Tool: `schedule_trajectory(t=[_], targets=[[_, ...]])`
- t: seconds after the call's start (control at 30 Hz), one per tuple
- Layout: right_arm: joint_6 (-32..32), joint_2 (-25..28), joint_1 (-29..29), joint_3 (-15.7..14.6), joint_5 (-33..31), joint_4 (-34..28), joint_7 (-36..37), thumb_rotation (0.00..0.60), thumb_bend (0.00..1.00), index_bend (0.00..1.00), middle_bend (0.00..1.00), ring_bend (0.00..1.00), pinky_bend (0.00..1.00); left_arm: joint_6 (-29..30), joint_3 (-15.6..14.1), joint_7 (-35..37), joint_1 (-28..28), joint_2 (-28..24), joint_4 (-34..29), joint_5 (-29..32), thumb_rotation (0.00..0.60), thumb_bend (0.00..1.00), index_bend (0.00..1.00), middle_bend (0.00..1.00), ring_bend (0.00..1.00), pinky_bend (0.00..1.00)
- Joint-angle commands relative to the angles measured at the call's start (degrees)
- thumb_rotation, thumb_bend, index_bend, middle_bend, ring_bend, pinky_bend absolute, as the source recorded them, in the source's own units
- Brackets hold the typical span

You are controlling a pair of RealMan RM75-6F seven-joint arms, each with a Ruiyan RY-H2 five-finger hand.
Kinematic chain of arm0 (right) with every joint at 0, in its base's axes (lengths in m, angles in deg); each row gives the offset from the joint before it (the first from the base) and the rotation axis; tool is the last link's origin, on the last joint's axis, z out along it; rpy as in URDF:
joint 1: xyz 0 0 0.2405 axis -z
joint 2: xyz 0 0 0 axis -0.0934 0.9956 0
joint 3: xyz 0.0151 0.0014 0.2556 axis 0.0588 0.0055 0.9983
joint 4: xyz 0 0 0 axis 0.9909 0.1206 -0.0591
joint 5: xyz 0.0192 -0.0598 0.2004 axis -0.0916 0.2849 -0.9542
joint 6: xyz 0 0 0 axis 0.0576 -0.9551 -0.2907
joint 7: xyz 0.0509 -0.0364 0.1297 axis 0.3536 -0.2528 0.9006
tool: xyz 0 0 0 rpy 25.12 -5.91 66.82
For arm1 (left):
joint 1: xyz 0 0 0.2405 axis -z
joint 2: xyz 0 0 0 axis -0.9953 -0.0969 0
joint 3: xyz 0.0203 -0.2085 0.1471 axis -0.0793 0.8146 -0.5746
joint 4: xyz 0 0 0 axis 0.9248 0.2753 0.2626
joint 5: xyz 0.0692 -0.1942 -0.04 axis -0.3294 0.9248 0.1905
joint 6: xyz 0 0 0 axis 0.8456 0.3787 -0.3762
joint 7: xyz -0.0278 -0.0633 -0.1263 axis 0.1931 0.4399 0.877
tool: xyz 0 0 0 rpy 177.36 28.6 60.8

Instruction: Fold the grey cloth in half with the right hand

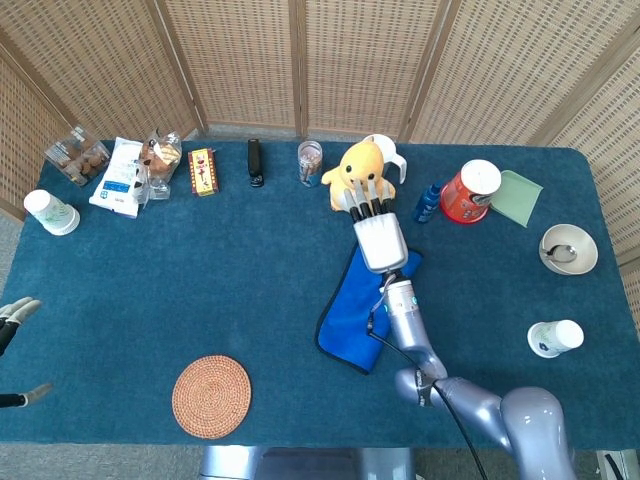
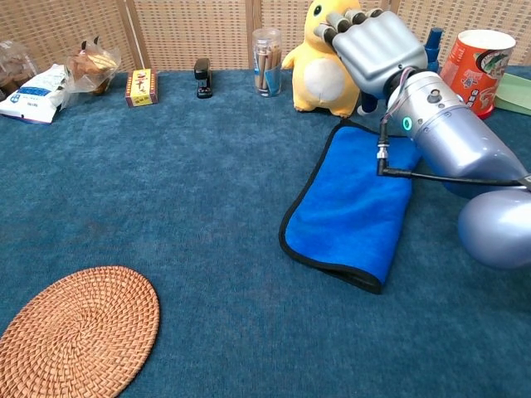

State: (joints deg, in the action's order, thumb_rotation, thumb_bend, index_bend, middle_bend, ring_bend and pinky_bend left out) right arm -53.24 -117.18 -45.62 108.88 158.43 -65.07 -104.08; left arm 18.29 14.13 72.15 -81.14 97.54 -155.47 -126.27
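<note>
The only cloth in view is blue with a dark edge (image 1: 352,312) (image 2: 353,207); it lies folded on the blue table, right of centre. My right hand (image 1: 378,236) (image 2: 373,46) hovers above the cloth's far end, in front of the yellow plush toy (image 1: 350,165) (image 2: 319,79). Its fingers are stretched out toward the plush and hold nothing. My left hand (image 1: 15,315) shows only at the left edge of the head view, fingers apart and empty.
A woven coaster (image 1: 211,396) (image 2: 70,336) lies near the front left. Along the back stand a jar (image 1: 310,162), a small blue bottle (image 1: 427,203) and a red cup (image 1: 470,190). A bowl (image 1: 567,249) and a paper cup (image 1: 553,338) sit at the right.
</note>
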Motion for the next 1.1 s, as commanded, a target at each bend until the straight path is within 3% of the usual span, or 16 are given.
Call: schedule_trajectory(t=[0.03,0.4,0.77,1.1], targets=[[-0.7,0.1,0.1,-0.5,0.7,-0.1,0.8,0.600,0.00,0.00,0.00,0.00,0.18,-0.5,0.1,0.3,0.3,0.0,0.2,0.2,0.600,0.12,0.00,0.00,0.00,0.00],[-3.9,5.4,4.5,-4.4,4.0,-9.9,4.5,0.600,0.00,0.00,0.00,0.00,0.18,-1.0,0.0,-0.2,0.6,0.1,0.0,-0.3,0.600,0.12,0.00,0.00,0.00,0.00],[-5.4,13.9,11.4,-10.8,7.0,-20.9,6.8,0.600,0.00,0.00,0.00,0.00,0.18,-0.3,-0.5,-2.0,0.2,0.4,-0.8,-1.5,0.600,0.12,0.00,0.00,0.00,0.00],[-6.3,15.4,13.6,-11.4,7.5,-23.4,7.8,0.600,0.00,0.00,0.00,0.00,0.17,0.4,-0.9,-3.2,-0.2,0.6,-1.4,-2.2,0.600,0.12,0.00,0.00,0.00,0.00]])
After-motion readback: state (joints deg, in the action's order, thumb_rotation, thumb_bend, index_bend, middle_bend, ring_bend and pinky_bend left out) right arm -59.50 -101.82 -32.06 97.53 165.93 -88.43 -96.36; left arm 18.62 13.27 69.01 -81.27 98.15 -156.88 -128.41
